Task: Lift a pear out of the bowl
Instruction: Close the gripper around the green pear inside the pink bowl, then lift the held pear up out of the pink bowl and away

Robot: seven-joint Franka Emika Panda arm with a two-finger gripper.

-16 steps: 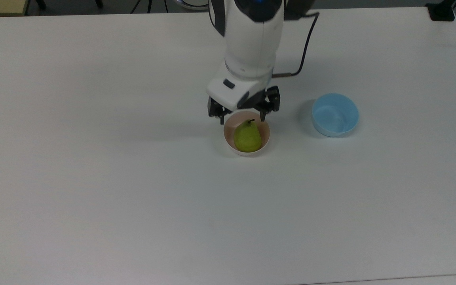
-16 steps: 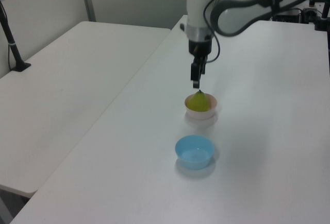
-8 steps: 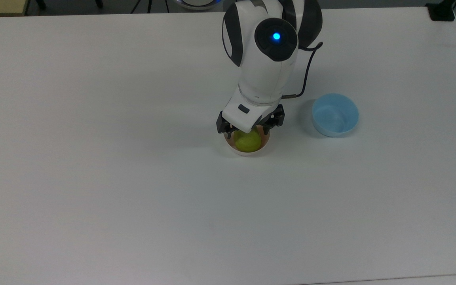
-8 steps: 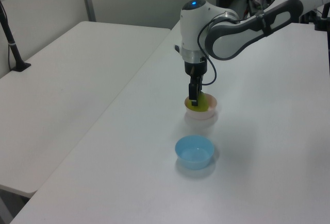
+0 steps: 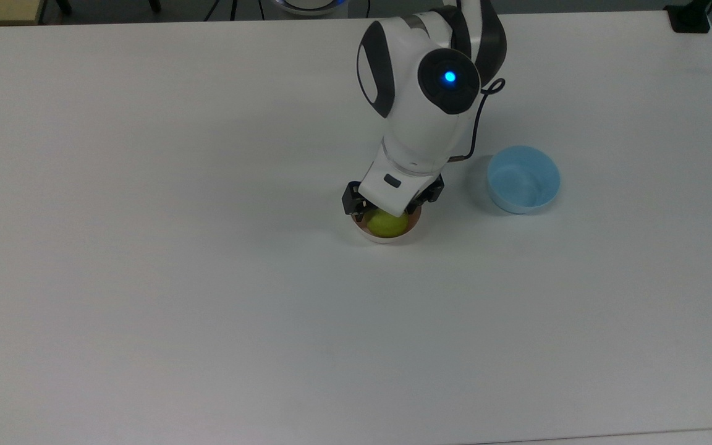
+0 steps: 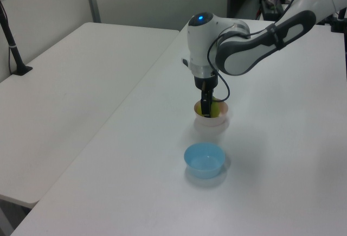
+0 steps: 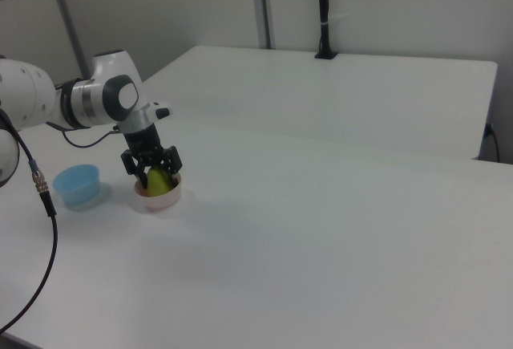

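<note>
Approach done: gripper (image 5: 387,215) down in the pink bowl (image 5: 387,237), fingers spread wide either side of the pear (image 5: 388,225) w/o clamping it yet, blue bowl (image 5: 523,179) at 3 o'clock in top view; closing + lift left.

At the left of the frame my black two-finger gripper (image 7: 152,177) reaches down into the small pale pink bowl (image 7: 158,200), its fingers spread either side of the yellow-green pear (image 7: 159,181). A light blue bowl (image 7: 77,185) sits just left, on the white table (image 7: 321,237).
</note>
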